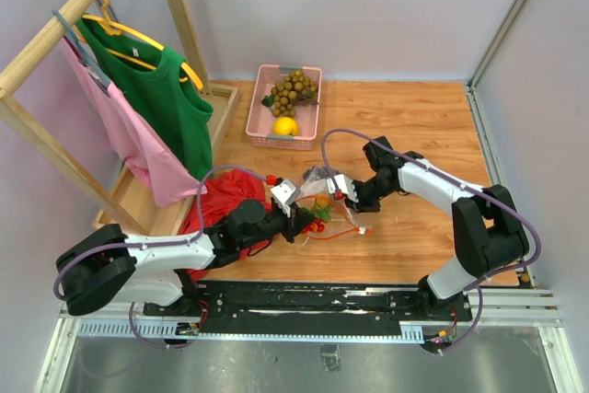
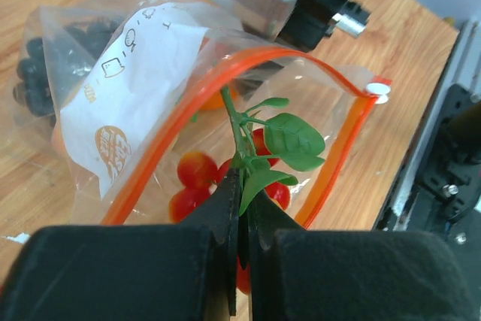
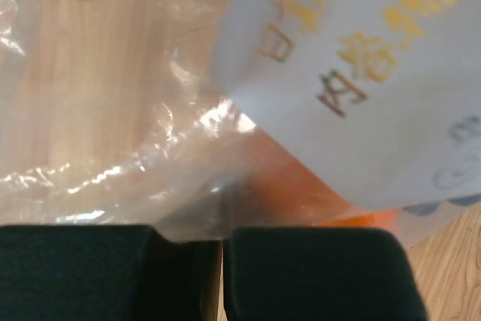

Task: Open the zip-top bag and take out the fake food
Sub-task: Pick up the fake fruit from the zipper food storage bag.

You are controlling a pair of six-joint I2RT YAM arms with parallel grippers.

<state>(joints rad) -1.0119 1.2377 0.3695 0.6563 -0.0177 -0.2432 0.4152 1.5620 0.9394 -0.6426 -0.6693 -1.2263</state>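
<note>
The zip-top bag lies in the middle of the table, its orange-red zip strip gaping open toward the left wrist camera. Fake food shows inside it: a sprig of small red fruits with green leaves, and a dark purple bunch deeper in. My left gripper is shut on the sprig's green stem at the bag's mouth. My right gripper is shut on the clear film of the bag, at its far rim.
A pink basket at the back holds a tan-brown bunch and a yellow lemon. A red cloth lies left of the bag under my left arm. A wooden rack with green and pink shirts stands at the left.
</note>
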